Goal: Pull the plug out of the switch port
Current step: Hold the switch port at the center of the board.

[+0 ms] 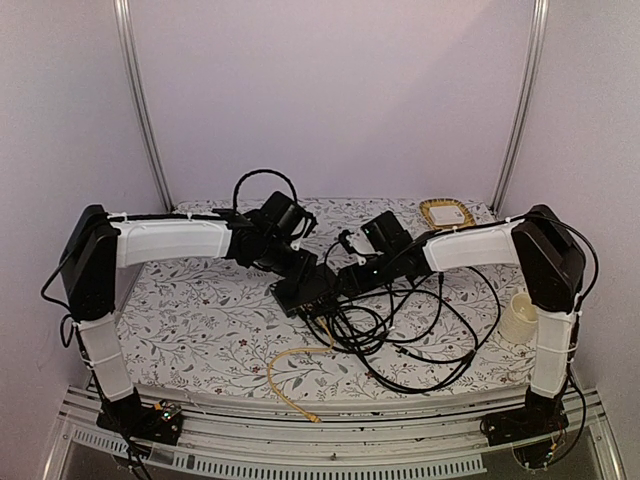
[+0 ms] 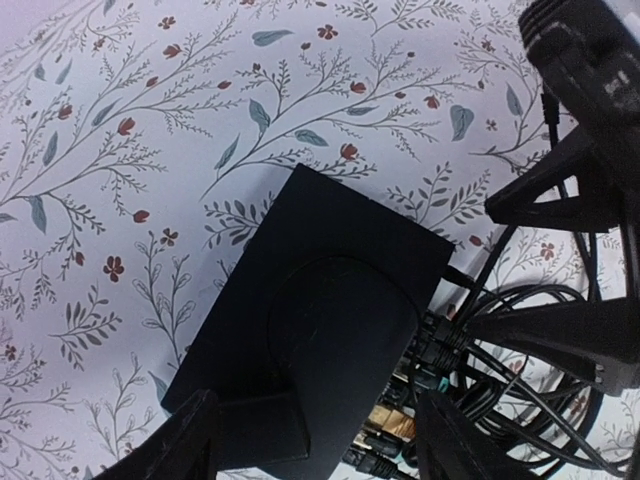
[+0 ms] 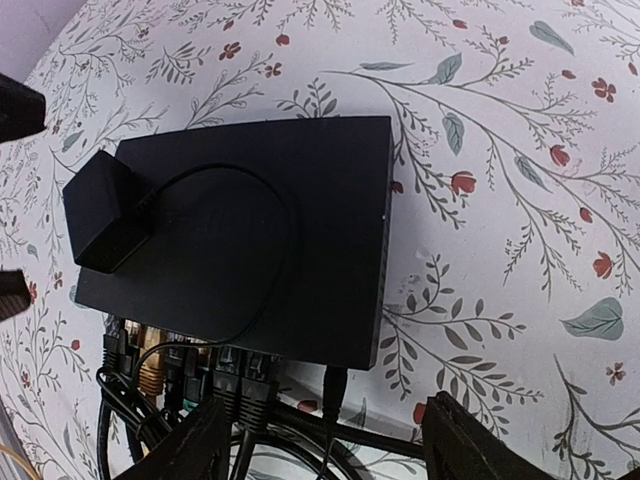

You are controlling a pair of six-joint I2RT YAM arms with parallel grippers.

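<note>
Switch [image 3: 250,240] is lying flat in the middle of the floral worktop [image 3: 520,120], between my 2 arms, its port edge facing my right gripper [image 3: 330,415]. That gripper is standing wide and holding nothing, its fingers straddling the row of plugs, with the lone black plug [image 3: 335,383] sitting roughly centred between them. My left gripper [image 2: 318,405] is standing wide too, astride the switch's short end, not visibly clamping it. I am judging that I should be bracing the box with the left first. Then I should be pinching only that plug's body, not its cable, and drawing straight out along the port, minding the neighbouring plugs [image 3: 240,385] and the cable tangle [image 1: 400,330].
</note>
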